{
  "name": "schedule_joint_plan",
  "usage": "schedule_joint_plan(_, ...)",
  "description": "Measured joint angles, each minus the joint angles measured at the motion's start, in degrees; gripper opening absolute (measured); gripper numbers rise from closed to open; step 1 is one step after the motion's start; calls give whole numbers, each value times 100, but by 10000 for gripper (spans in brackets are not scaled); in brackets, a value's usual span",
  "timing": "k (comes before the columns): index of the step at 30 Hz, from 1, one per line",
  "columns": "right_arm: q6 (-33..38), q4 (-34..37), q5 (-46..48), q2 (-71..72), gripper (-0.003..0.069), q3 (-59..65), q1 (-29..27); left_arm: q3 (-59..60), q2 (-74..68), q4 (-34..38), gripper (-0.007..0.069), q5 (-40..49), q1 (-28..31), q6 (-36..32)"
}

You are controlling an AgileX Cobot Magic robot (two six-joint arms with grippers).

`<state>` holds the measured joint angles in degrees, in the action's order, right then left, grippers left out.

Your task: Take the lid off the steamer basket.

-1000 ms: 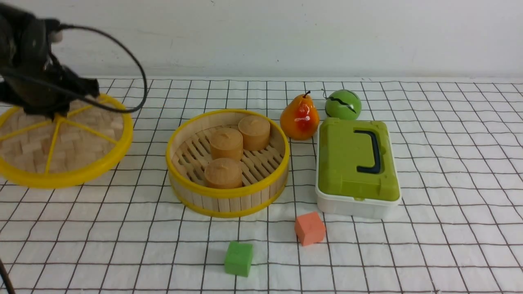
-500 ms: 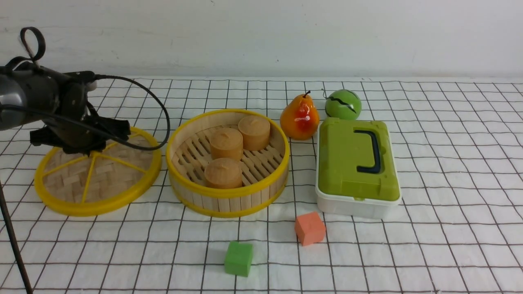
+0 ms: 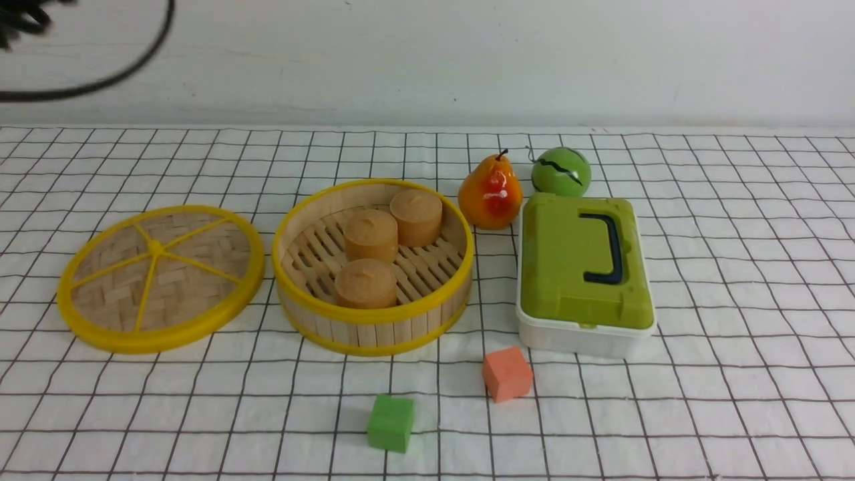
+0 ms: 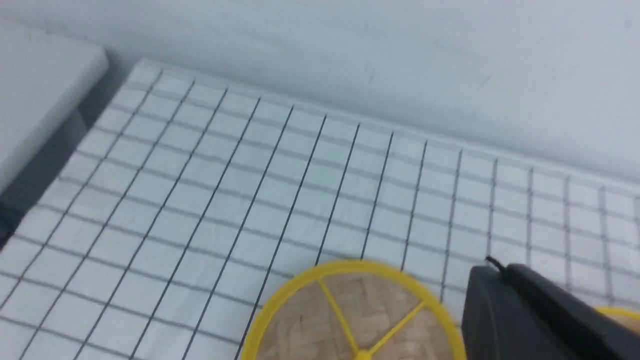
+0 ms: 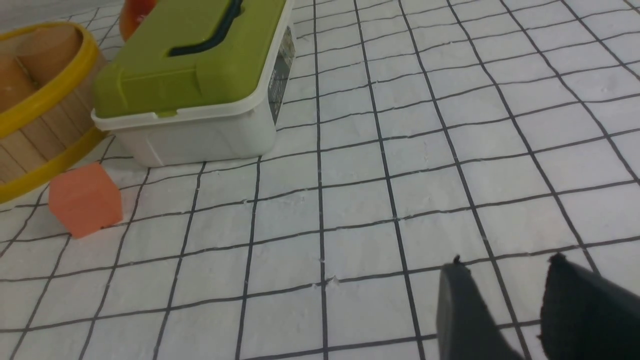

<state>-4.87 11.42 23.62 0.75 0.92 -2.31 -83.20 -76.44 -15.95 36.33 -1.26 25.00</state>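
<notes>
The lid (image 3: 160,277) lies flat on the cloth just left of the steamer basket (image 3: 374,314), free of any gripper; it also shows in the left wrist view (image 4: 350,310). The basket is uncovered and holds three brown cylinders (image 3: 366,282). My left gripper (image 4: 500,267) hangs high above the lid's edge, its fingers together and holding nothing; only its cable (image 3: 87,83) shows in the front view. My right gripper (image 5: 505,260) is open and empty, low over bare cloth to the right of the white box.
A white box with a green lid (image 3: 584,267) stands right of the basket. A pear (image 3: 489,192) and a green ball (image 3: 561,171) sit behind it. An orange cube (image 3: 506,373) and a green cube (image 3: 390,422) lie in front.
My left gripper brought the lid down beside the basket, let it go and rose out of the front view. The lid now lies still on the cloth.
</notes>
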Motion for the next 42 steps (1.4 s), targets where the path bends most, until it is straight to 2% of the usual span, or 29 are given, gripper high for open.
schedule_joint_plan(8, 0, 0, 0, 0, 240, 0, 0, 1798, 1943, 1555, -13, -671, 0, -755)
schedule_joint_plan(11, 0, 0, 0, 0, 240, 0, 0, 3023, 2828, 2553, -13, -1062, 0, -1799)
schedule_joint_plan(12, 0, 0, 0, 0, 240, 0, 0, 3083, 2828, 2610, -13, -1076, 0, -1799)
schedule_joint_plan(13, 0, 0, 0, 0, 240, 0, 0, 3463, 3188, 2994, -13, -1149, 0, -2300)
schedule_joint_plan(16, 0, 0, 0, 0, 240, 0, 0, 4112, 3742, 3815, -13, -1109, 0, -3258)
schedule_joint_plan(22, 0, 0, 0, 0, 240, 0, 0, 4824, 4159, 4827, -13, -761, 0, -3740)
schedule_joint_plan(26, 0, 0, 0, 0, 240, 0, 0, 5072, 4154, 5051, -13, -475, 0, -3740)
schedule_joint_plan(31, 0, 0, 0, 0, 240, 0, 0, 5328, 4249, 4897, -13, -479, 0, -3746)
schedule_joint_plan(35, 0, 0, 0, 0, 240, 0, 0, 5797, 4865, 4692, -13, -1009, 0, -3830)
schedule_joint_plan(40, 0, 0, 0, 0, 240, 0, 0, 7031, 6541, 4426, -13, -2304, 0, -4287)
schedule_joint_plan(41, 0, 0, 0, 0, 240, 0, 0, 7082, 6541, 4426, -13, -2348, 0, -4285)
schedule_joint_plan(42, 0, 0, 0, 0, 240, 0, 0, 7520, 7075, 4027, -13, -2599, 0, -4237)
